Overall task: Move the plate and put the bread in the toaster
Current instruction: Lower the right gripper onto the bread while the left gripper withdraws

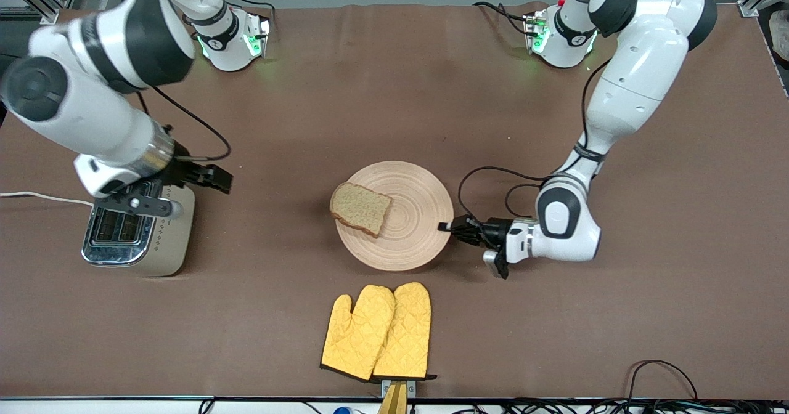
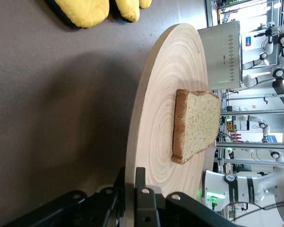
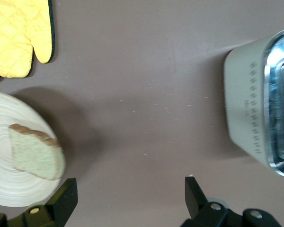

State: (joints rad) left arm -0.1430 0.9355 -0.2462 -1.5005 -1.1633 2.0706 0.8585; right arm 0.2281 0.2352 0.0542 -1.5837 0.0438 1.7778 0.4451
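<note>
- Your left pincer [image 1: 445, 227] is raised a little above the tabletop [image 1: 394, 93], clenched on the rim of the plate [image 1: 419, 217] at the edge toward the left arm's end; the left wrist view shows one finger above the rim and one below it.
- So the step in hand looks like moving the plate. With the rim gripped, the plate is already up and being carried; next comes a slow, level set-down and release, presumably toward the right arm, which has the toaster at its end.
- The plate is held up above mid-tabletop and carries one thing: the bread [image 1: 361, 208], lying flat on the part toward the right arm's end, its crust overhanging the rim a little.
- That overhang is your risk. Tilt the plate or jerk it and the slice may slide off, so keep the plate flat.
- Your right pincer [image 1: 206, 177] hangs released, fingers wide apart, over the tabletop just beside the toaster [image 1: 137, 232]. It holds nothing and is on the move.
- The toaster stands at the right arm's end of the tabletop, well apart from the plate. Both slots face up; they look empty, though the arm hides part of the top.
- The bread step is not yet done. It will call for the right pincer to take the slice by its edges and turn it upright over a slot.
- Two yellow mitts [image 1: 377, 332] lie nearer the front camera than the plate, apart from it; steer the plate clear of them.
</note>
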